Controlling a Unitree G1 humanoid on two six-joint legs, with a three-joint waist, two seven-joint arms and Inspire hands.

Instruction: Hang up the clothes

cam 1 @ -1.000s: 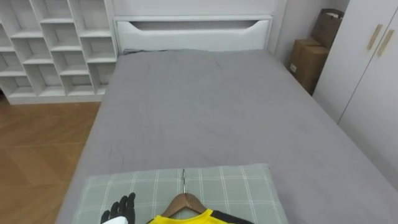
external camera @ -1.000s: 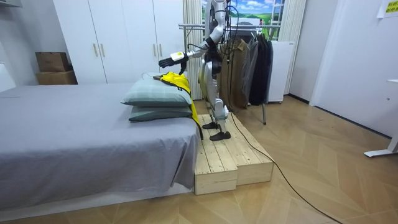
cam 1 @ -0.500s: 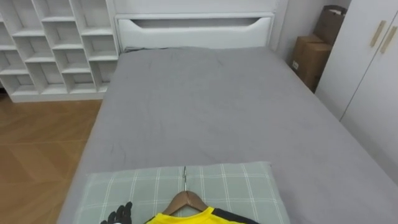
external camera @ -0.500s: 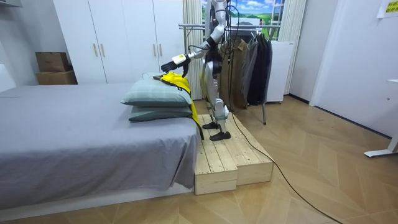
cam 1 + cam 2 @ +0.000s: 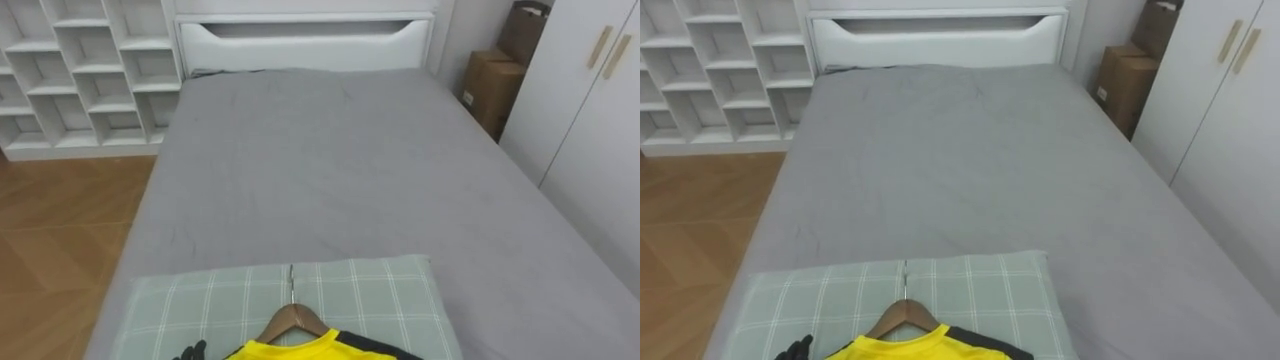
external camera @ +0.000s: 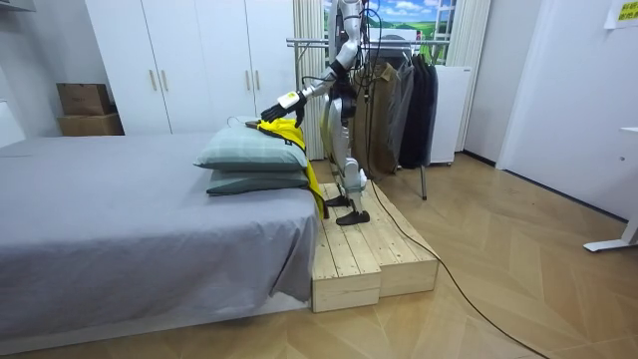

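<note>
**Yellow shirt (image 5: 290,349) on its hanger (image 5: 293,320) lies on the pillow (image 5: 220,300); left hand (image 5: 190,352) almost out of sight**

The grey bed (image 5: 330,170) is the biggest thing. It stretches forward from the left hand up to a white headboard (image 5: 305,40) at the far end. Far ahead and to the right of the hand stands a white wardrobe (image 5: 600,110), cut off by the frame, and beside it are brown cardboard boxes (image 5: 485,85). Far ahead and to the left is a white shelf unit (image 5: 70,70), and a wooden floor (image 5: 50,230) runs along the bed on that side.

In the room view the robot stands on a low wooden platform (image 6: 369,254) at the pillow end of the bed. A clothes rack (image 6: 394,100) with dark garments is just behind it. One arm reaches over the pillow, and the hand at its end is above the shirt.

The green checked pillow is under the hand and spreads to its right. In the room view it rests on a second, darker pillow (image 6: 254,182).

The yellow shirt is just to the right of the hand, on the near part of the pillow. The lower edge of the eye views cuts it, so one sees the collar and dark shoulder trim. In the room view a yellow part hangs down the end of the bed.

The wooden hanger sits in the collar, and its thin metal hook (image 5: 291,280) lies flat on the pillow and points away from the hand.

Of the left hand itself, a small dark part rises at the bottom edge. It is open. It appears apart from the shirt.
</note>
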